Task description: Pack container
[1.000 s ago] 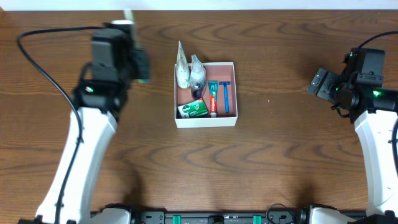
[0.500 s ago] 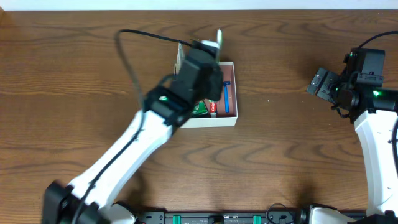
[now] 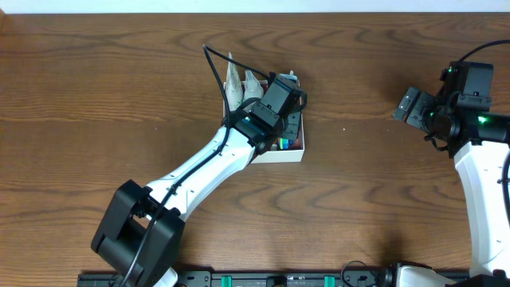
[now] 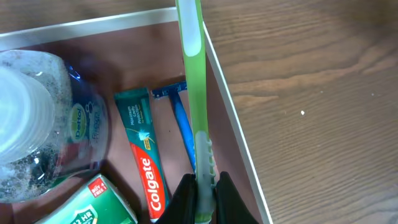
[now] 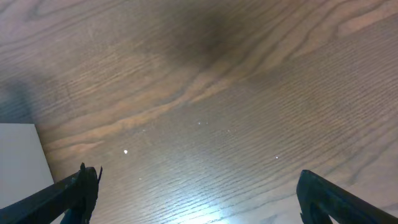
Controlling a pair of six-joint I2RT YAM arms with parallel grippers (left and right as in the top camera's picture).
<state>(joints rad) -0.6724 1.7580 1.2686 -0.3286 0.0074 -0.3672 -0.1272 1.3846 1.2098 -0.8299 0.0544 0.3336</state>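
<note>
Two fingers of the left gripper [image 4: 202, 186] clamp the green toothbrush [image 4: 191, 74] by its near end, holding it lengthwise over the container [image 4: 231, 124], parallel to the blue razor [image 4: 181, 127]. I'd say it's lined up for the free strip along that wall. The container sits mid-table. Far off, the right gripper [image 5: 199, 186] hangs over the table [image 5: 249, 93], jaws wide apart.

**Box contents, left to right**

The shallow white cardboard box [image 3: 279, 156] is sitting on the brown wooden desk [image 3: 374, 207]. Inside, a clear plastic bottle [image 4: 37, 124] is lying left, then a green toothpaste tube [image 4: 146, 162], then a blue razor [image 4: 182, 127]. The left claw [image 4: 203, 194] is holding a green plastic toothbrush [image 4: 189, 62] above the razor.
</note>
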